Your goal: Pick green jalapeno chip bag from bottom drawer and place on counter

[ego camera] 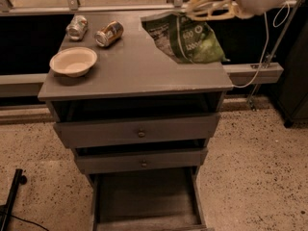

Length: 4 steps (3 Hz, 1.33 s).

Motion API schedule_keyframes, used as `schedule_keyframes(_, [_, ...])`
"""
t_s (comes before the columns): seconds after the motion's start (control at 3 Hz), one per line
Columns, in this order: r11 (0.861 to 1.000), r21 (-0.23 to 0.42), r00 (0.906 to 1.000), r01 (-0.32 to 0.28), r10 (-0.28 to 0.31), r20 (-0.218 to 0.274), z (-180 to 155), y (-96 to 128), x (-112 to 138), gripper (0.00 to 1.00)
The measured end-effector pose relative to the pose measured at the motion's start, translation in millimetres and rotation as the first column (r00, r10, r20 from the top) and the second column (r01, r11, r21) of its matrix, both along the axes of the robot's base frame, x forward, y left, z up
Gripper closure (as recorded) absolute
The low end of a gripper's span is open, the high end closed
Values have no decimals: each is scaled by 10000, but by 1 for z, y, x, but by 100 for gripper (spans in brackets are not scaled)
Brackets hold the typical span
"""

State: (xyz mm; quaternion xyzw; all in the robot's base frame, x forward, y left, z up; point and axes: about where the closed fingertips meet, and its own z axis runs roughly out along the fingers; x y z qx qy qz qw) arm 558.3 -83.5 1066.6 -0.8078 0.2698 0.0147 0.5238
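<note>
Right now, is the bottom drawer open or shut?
Open: the bottom drawer is pulled out, floor showing. The gripper, top right, holds the green jalapeno chip bag over the counter.

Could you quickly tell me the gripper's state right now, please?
Gripper: shut on the green jalapeno chip bag, above the counter's far right corner.

Two cans (109,33), one bowl (73,61), one green chip bag (185,40), three drawers (144,196), one hand (211,6) above the counter's (134,69) far right corner.

Dim warm overhead light. Counter (130,69) evenly lit; drawer recesses (139,107) in deep shadow. Gripper (195,9), top right, brightly lit, clamps green jalapeno chip bag (187,40); faint sheen on foil.
</note>
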Motion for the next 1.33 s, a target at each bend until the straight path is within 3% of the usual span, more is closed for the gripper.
schedule_keyframes(0.33, [9999, 163, 9998, 4, 0, -201, 4, 47, 48, 100])
schedule_keyframes(0.67, [9975, 683, 9984, -154, 191, -537, -15, 103, 89, 100])
schedule_keyframes(1.0, [9914, 1171, 9912, 584, -436, -1252, -71, 155, 124, 98])
schedule_keyframes(1.33, [9896, 1294, 9925, 625, -480, -1123, -66, 156, 126, 76])
